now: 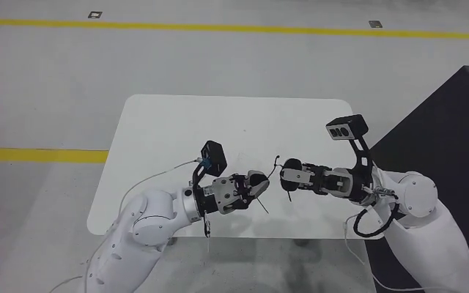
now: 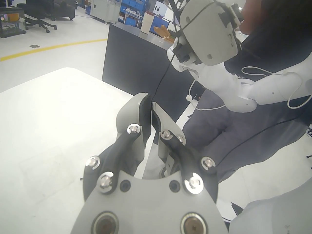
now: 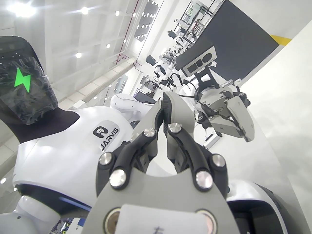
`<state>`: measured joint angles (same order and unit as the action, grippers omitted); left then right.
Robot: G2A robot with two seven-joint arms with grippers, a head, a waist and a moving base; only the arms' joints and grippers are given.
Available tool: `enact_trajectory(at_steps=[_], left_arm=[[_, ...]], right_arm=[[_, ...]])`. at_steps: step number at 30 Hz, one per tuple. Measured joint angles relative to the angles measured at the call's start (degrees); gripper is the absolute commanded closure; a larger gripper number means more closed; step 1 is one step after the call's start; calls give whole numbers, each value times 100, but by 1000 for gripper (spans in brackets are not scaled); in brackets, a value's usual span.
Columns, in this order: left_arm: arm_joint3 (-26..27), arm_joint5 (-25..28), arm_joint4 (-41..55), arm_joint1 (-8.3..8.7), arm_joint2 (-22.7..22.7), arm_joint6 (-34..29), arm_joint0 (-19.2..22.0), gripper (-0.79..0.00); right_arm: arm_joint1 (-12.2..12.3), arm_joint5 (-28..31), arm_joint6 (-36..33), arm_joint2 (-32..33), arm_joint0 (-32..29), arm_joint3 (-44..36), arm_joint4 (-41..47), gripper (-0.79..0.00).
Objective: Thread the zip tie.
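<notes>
Black zip tie [image 2: 161, 77] in left pincer [image 2: 150, 99]

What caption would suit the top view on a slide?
Left gripper and right gripper meet above a white table, a black zip tie between them.

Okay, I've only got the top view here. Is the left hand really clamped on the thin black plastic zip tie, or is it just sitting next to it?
Observer: Clamped. In the left wrist view the left hand has its fingers closed, and the thin black plastic zip tie comes out from between the tips.
Operator: Where does that strand go?
Observer: It rises in a slightly bowed line to the right hand and reaches its fingertips.
Operator: Is the right hand open at all?
Observer: No. Its own wrist view shows both pads pressed together with no gap, though I cannot make out the tie there.
</notes>
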<state>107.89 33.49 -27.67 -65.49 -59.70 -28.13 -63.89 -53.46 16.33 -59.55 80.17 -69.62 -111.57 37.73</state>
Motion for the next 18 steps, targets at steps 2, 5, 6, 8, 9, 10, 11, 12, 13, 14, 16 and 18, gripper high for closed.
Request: enact_trajectory(at_steps=[2,5,6,8,9,10,11,12,13,14,16,18], left_arm=[[-5,3,3,-1,7,-6,3,0],[-16,18,1,-1,19,-32,10,0],[-17,22,-5,-1,21,-45,13,0],[-20,41,-13,1,31,-75,15,0],[-24,49,-17,1,40,-91,15,0],[-27,59,-20,2,49,-114,16,0],[-31,65,-23,2,55,-131,17,0],[-32,70,-27,3,59,-143,17,0],[-35,76,-28,4,63,-155,16,0],[-36,80,-27,4,67,-162,15,0],[-43,87,-28,5,73,-176,17,0],[-45,85,-32,6,73,-182,16,0]], right_arm=[[-5,27,17,26,-14,-10,16,0],[-12,72,41,59,-40,-39,63,0],[-15,85,44,66,-47,-49,74,0],[-21,102,49,76,-64,-60,103,0],[-23,106,50,82,-73,-63,118,0],[-26,109,47,87,-81,-70,147,0],[-29,110,41,92,-85,-72,172,0],[-31,110,36,97,-87,-72,196,0],[-34,105,30,105,-91,-72,231,0],[-37,102,26,115,-94,-71,265,0],[-42,106,5,144,-103,-71,363,0],[-47,113,-10,168,-111,-64,451,0]])
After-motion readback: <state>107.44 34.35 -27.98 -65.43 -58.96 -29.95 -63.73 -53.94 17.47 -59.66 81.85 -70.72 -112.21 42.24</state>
